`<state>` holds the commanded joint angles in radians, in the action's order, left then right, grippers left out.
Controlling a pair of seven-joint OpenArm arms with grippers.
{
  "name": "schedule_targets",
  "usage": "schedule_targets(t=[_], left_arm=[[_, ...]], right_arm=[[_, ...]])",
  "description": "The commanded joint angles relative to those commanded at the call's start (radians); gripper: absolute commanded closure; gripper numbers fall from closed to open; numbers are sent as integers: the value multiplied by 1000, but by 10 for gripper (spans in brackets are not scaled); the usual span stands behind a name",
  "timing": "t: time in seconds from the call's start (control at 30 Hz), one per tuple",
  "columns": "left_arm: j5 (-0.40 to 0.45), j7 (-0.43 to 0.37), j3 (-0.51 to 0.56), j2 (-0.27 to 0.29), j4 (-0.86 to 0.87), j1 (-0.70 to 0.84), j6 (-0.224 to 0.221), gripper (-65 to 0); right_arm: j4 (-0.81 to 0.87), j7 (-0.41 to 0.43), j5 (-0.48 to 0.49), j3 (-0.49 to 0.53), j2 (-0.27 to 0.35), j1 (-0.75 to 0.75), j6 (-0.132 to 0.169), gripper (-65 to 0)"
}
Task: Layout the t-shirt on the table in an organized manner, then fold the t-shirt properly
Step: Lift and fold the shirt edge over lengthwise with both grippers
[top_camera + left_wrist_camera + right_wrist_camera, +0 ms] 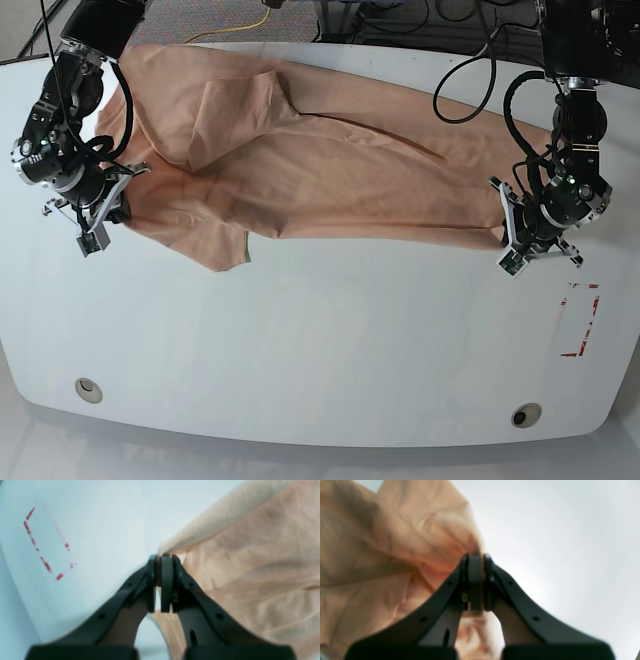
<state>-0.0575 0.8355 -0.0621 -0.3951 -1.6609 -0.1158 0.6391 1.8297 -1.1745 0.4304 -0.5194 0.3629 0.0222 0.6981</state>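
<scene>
I found the t-shirt (330, 165) stretched across the far half of the table (320, 340), its peach cotton pulled into a long band between my two arms, with soft creases running along its length and a folded flap of cloth (245, 105) lying on its upper part. One loose corner (228, 255) hung toward the near side and rested on the white surface. The weave looked matte and slightly wrinkled against the glossy tabletop. My right gripper (475, 556) had its jaws pressed together on a bunched edge of the t-shirt (382, 555), the cloth gathered into folds just behind the fingertips. My left gripper (161, 557) was likewise clamped on a pinched edge of the t-shirt (250, 555), from which a taut ridge of fabric ran away. In the base view the right gripper (95, 215) stood at that view's left end of the garment and the left gripper (520, 245) at its right end, both low over the table. A red tape rectangle (580, 320) lay just beside the left gripper on the near side, clear of the cloth; it also showed, blurred, in the left wrist view (46, 542). Two round grommets (88, 389) (525, 414) sat near the front edge, well apart from the garment. Black cables (480, 70) and a yellow cable (240, 28) lay beyond the far edge.
</scene>
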Motion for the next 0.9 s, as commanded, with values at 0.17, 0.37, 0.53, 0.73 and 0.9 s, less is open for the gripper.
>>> schedule_targets(t=[0.17,0.37,0.53,0.73,0.9], left_arm=[[2,0,0,-2,15,-28,0,0],[2,0,0,-3,44,-46,0,0],[2,-2,0,-3,44,-46,0,0],[0,-2,-2,-3,38,-43,0,0],[-2,-2,-68,-3,15,-40,5,0]], right_arm=[[0,0,0,0,8,17,0,0],[0,0,0,0,25,29,0,0],[0,0,0,0,26,29,0,0],[0,0,0,0,26,28,0,0],[5,0,3,0,28,2,0,0]])
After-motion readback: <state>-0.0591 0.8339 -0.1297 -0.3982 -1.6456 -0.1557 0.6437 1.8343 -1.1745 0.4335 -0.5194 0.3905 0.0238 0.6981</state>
